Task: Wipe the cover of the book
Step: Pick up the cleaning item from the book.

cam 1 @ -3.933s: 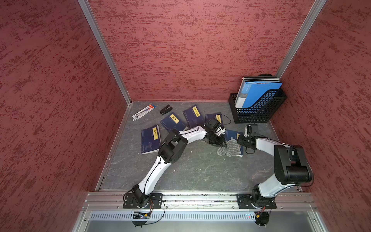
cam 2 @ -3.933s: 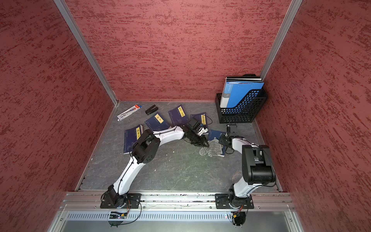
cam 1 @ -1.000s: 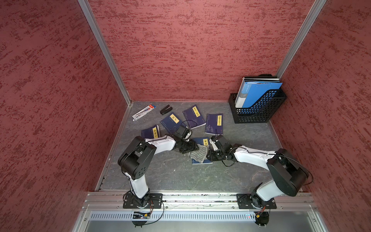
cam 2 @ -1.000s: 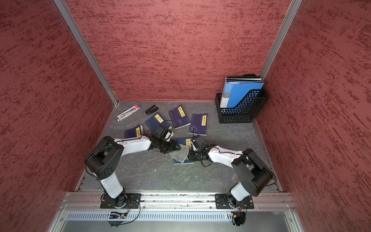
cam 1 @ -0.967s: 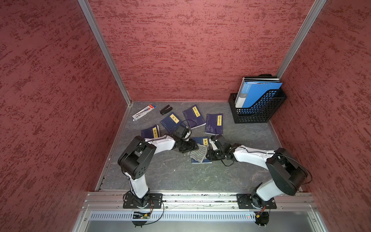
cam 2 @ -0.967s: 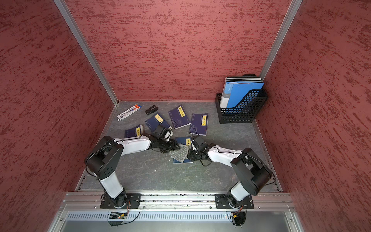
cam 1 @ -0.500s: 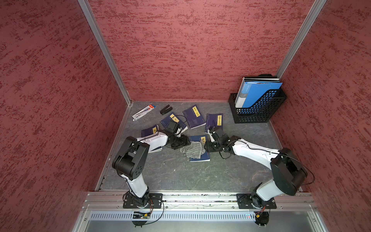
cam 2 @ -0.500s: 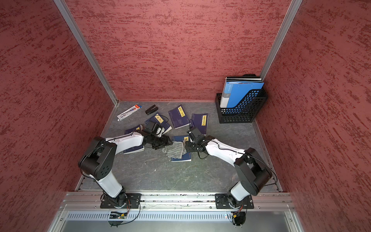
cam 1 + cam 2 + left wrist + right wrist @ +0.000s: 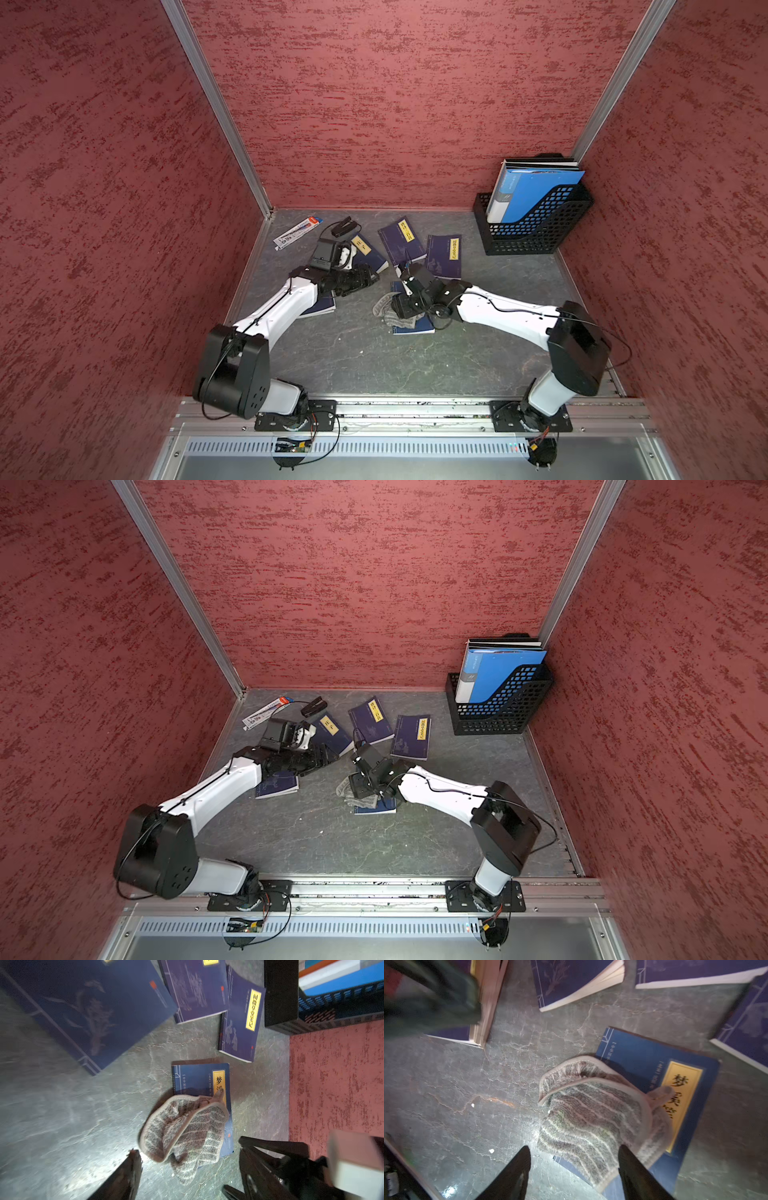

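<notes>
A blue book (image 9: 415, 329) (image 9: 643, 1057) with a yellow title label lies flat near the middle of the grey floor. A crumpled grey striped cloth (image 9: 388, 309) (image 9: 182, 1126) (image 9: 591, 1113) rests loose on its cover, partly hanging off one edge. Just above the cloth hovers my right gripper (image 9: 398, 309) (image 9: 574, 1149), open, its fingers straddling the cloth's near edge without gripping it. My left gripper (image 9: 370, 277) (image 9: 188, 1149) is open too, off to the left of the cloth and holding nothing.
Several other dark blue books (image 9: 401, 243) (image 9: 444, 255) (image 9: 320, 306) lie scattered behind and to the left. A black mesh file rack (image 9: 536, 235) with blue folders stands at the back right. A pen packet (image 9: 297, 232) and a small black object (image 9: 345, 222) lie at the back left.
Both grippers have opened wider and drawn back from the cloth, which now lies let go on the book. The left arm has swung away to the left.
</notes>
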`<state>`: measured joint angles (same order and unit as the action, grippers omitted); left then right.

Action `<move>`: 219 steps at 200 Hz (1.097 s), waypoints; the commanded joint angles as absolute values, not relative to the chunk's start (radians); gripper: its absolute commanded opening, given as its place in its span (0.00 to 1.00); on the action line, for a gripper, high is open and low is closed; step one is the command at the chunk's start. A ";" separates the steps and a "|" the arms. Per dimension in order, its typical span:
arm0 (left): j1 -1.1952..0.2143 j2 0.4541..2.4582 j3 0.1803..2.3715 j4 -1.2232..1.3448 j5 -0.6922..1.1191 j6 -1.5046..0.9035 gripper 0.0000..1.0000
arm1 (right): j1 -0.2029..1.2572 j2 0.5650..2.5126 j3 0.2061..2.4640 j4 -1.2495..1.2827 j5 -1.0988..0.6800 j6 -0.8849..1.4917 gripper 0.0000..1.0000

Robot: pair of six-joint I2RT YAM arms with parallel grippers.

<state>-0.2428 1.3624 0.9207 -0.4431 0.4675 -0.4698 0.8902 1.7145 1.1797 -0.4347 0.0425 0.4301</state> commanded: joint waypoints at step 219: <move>-0.135 1.181 0.769 -0.544 0.456 -0.399 0.88 | 0.865 1.839 1.075 -0.343 0.147 0.517 0.16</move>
<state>-0.1444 1.1908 0.7815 -0.5476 0.4473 -0.4232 0.8791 1.8679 1.1263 -0.3248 0.1688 0.4980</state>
